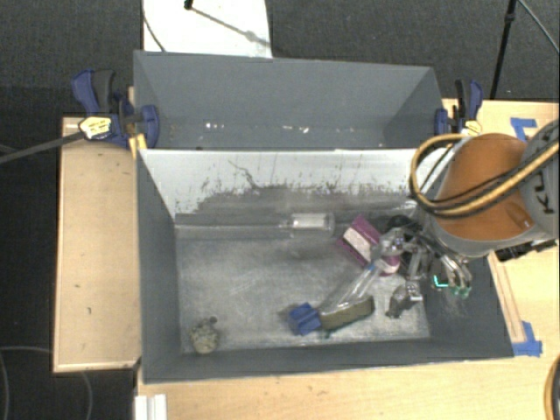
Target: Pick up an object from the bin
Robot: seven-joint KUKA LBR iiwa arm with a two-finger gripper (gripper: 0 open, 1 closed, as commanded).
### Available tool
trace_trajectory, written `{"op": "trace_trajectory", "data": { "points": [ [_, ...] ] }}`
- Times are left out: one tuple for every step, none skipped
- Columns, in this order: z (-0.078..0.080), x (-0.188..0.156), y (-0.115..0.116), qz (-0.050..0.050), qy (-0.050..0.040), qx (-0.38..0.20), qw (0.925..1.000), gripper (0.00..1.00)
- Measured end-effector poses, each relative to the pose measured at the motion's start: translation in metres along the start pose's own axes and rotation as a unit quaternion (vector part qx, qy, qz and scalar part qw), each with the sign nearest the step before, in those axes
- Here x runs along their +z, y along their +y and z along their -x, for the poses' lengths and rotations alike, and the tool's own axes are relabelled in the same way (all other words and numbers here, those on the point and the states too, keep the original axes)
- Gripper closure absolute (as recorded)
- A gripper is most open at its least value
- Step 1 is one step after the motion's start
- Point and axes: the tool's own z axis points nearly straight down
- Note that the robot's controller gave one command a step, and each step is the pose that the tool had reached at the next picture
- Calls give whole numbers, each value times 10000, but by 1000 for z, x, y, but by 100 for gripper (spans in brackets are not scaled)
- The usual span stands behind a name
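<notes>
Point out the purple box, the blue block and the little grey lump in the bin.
purple box (359, 238): camera view, on its top face.
blue block (303, 319): camera view, on its middle.
grey lump (205, 337): camera view, on its middle.

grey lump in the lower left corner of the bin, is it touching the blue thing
No, the grey lump lies alone, with bare bin floor between it and the blue thing.
</notes>
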Motion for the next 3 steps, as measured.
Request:
{"op": "trace_trajectory", "data": {
  "points": [
    [21,55,30,-10,-51,-1459,9893,0],
    [15,25,28,-10,-59,-1520,9884,0],
    [9,18,31,-9,-49,-2350,9720,0]
  ]
}}
